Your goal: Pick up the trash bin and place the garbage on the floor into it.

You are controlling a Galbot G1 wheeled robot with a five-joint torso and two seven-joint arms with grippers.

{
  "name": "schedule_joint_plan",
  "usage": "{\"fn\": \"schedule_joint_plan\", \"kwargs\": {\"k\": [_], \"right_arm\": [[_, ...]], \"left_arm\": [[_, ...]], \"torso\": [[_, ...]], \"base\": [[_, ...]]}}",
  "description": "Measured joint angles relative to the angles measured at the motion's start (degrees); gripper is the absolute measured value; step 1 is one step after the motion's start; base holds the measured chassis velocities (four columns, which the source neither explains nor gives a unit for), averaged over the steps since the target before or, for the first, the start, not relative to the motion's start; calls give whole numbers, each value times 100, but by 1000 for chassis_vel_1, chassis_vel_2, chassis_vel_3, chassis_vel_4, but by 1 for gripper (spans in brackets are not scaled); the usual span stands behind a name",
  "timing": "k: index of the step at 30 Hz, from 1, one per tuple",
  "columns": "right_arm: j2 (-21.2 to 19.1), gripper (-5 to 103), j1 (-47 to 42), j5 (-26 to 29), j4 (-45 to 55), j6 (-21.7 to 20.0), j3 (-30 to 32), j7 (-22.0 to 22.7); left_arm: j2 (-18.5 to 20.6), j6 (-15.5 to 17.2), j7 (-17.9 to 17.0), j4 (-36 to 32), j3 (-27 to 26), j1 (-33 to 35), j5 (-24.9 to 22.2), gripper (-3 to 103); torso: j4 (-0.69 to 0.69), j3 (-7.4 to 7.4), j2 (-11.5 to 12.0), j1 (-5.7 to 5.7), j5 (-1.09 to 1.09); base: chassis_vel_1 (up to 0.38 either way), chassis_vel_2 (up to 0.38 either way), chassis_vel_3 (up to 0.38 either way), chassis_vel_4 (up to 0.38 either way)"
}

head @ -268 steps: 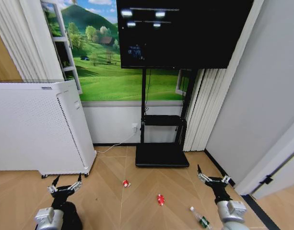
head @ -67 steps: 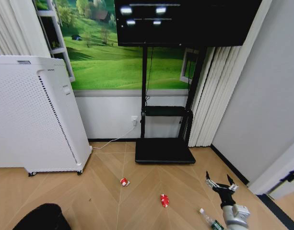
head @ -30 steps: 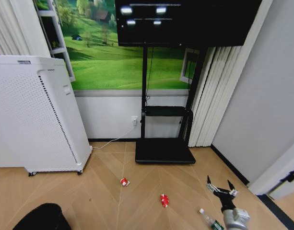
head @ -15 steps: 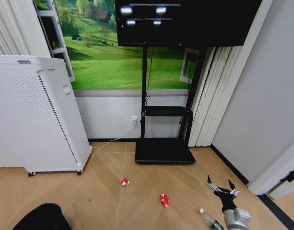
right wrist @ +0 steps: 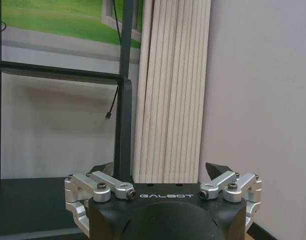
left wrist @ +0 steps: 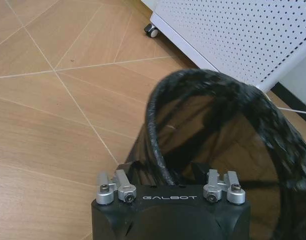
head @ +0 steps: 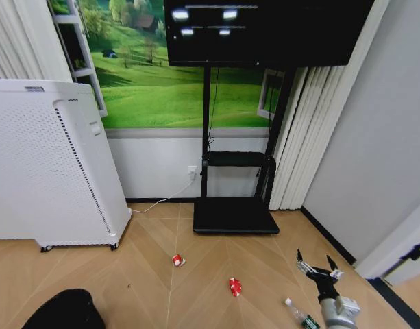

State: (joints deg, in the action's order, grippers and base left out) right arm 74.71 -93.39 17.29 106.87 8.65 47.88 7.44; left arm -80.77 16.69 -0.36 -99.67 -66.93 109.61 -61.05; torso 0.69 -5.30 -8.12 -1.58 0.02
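Observation:
The black trash bin (head: 62, 312) shows at the lower left of the head view, over the parquet floor (head: 141, 274). In the left wrist view my left gripper (left wrist: 165, 176) is closing on the rim of the trash bin (left wrist: 217, 125), whose mouth faces the camera. Three pieces of garbage lie on the floor: a red-and-white scrap (head: 178, 260), a small red item (head: 234, 286) and a clear bottle (head: 300, 317). My right gripper (head: 318, 264) hangs open just above and beyond the bottle, holding nothing. The right wrist view shows the same gripper (right wrist: 160, 172) with its jaws spread.
A tall white perforated appliance (head: 45, 164) on castors stands at the left, with a cable running to the wall. A black screen stand with a flat base (head: 233, 221) stands at the back centre. Slatted white panels and a grey wall (head: 360, 151) close off the right.
Since the earliest frame the camera has shifted, and the left arm no longer hovers over the bin. In the last second the bin edged slightly right; the right gripper sank a little.

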Motion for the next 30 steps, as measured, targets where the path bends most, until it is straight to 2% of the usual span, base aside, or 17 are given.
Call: {"fn": "schedule_joint_plan", "kwargs": {"k": [1, 2, 4, 5, 8, 9, 12, 15, 16, 17, 21, 25, 30], "right_arm": [[-10, 100, -10, 35, -8, 1, 10, 1], [-10, 100, -10, 35, -8, 1, 10, 1], [-36, 100, -12, 85, -23, 3, 16, 2], [-36, 100, -12, 85, -23, 3, 16, 2], [-48, 100, 11, 99, -26, 4, 11, 4], [-48, 100, 11, 99, -26, 4, 11, 4], [-40, 100, 38, 90, -30, 4, -17, 14], [-34, 100, 44, 86, -38, 4, -26, 15], [-28, 100, 48, 81, -45, 4, -34, 16], [-10, 100, 52, 63, -57, 7, -53, 16], [19, 100, 46, 32, -62, 17, -82, 16], [71, 100, 16, -192, -51, 19, -194, 1], [102, 100, 6, -509, 14, 18, -425, -79]], "left_arm": [[-15, -17, 1, 1, 9, 10, -39, 62], [-15, -17, 1, 1, 9, 10, -39, 62], [-48, -40, 8, 0, 14, 24, -92, 51], [-48, -40, 8, 0, 14, 24, -92, 51], [-68, -69, 26, -3, 4, 45, -128, 35], [-68, -69, 26, -3, 4, 45, -128, 35], [-67, -142, 79, 7, -59, 63, -85, 19], [-61, -188, 118, 17, -96, 73, -19, 14], [-51, -218, 128, 19, -140, 78, -2, 8], [-42, -390, 215, 65, -235, 26, 279, 7], [-42, -637, 405, 42, -329, -39, 713, 7], [-73, -824, 525, -80, -375, -122, 997, 7], [-118, -919, 574, -236, -370, -182, 1110, 7]], "torso": [[0, 0, 0, 0, 1], [0, 0, 0, 0, 1], [-1, 0, -1, 0, 0], [-1, 0, -1, 0, 0], [-1, 0, 0, 0, -3], [-1, 0, 0, 0, -3], [0, 0, 0, 0, -6], [0, 0, 0, 0, -4], [-1, 0, 0, 0, -4], [-1, 0, 0, 0, -3], [-1, 0, 0, 0, -3], [0, 0, 0, 0, -2], [0, 0, 0, 0, -2]], "base": [[0, 0, 0, 0], [0, 0, 0, 0], [0, 0, 0, 0], [0, 0, 0, 0], [0, 0, 0, 0], [0, 0, 0, 0], [0, 0, 0, 0], [0, 0, 0, 0], [0, 0, 0, 0], [0, 0, 0, 0], [0, 0, 0, 0], [0, 0, 0, 0], [0, 0, 0, 0]]}}
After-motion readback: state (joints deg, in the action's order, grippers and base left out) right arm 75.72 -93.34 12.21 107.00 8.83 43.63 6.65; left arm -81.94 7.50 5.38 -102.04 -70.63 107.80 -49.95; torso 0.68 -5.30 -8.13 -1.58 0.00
